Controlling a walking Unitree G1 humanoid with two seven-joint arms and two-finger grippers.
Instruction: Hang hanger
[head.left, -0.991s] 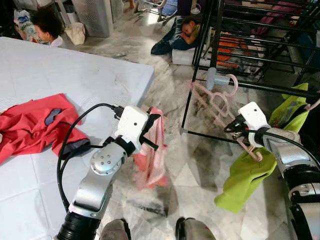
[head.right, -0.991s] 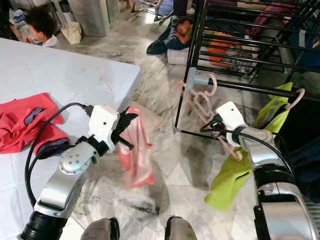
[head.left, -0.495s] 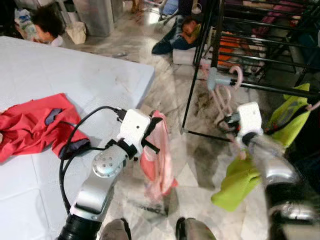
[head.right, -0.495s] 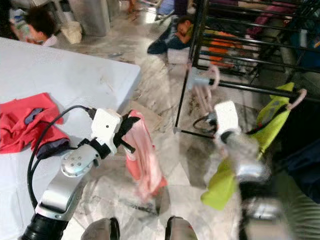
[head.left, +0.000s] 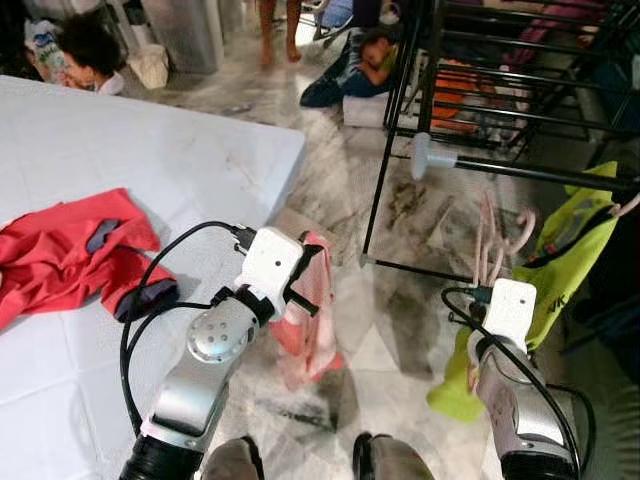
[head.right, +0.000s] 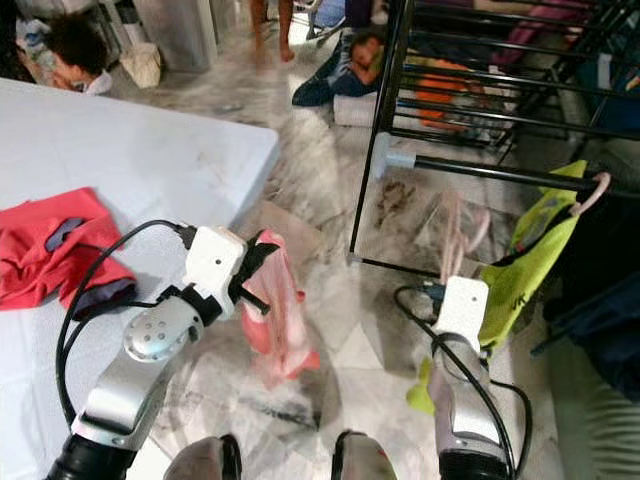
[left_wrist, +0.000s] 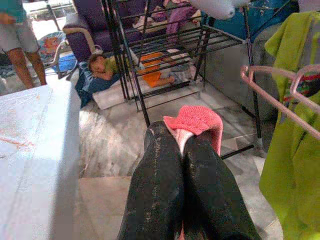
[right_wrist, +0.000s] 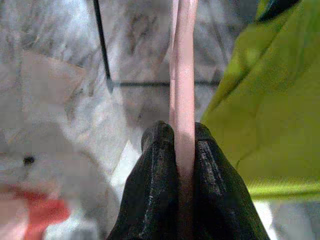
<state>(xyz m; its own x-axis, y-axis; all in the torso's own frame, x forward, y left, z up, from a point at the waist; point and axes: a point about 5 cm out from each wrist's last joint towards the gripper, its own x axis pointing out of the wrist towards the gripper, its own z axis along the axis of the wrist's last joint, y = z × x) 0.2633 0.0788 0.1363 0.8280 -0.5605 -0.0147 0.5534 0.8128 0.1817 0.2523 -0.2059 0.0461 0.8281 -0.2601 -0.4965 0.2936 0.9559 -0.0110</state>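
The drying rack (head.left: 520, 175), a black metal frame on the marble floor (head.left: 390, 340), is the landmark here. The right gripper (right_wrist: 183, 150) is low and in front of the rack's near rail, its two black fingers (right_wrist: 157, 175) pressed together on the bar of a pink hanger (head.left: 497, 235). The hanger stands up from the gripper with its hook end just below the rail and not on it; it is blurred in the head views, so the exact shape is hard to tell. Just to the right of the hanger a lime green garment (head.left: 560, 260) hangs from the rack on another pink hanger whose hook (head.right: 598, 186) sits over the rail.

The left gripper (left_wrist: 182, 150) is well to the left of the rack, beside the corner of a white table (head.left: 120, 150). Its fingers are closed, pinching a pink cloth (head.left: 312, 320) that hangs down toward the floor. A red garment (head.left: 60, 250) lies on the table, farther from the rack.

Beyond the rack's left end a person lies on the floor (head.left: 365, 65), and another person's legs (head.right: 268, 25) stand near them. A third person (head.left: 88, 50) is at the far edge of the table
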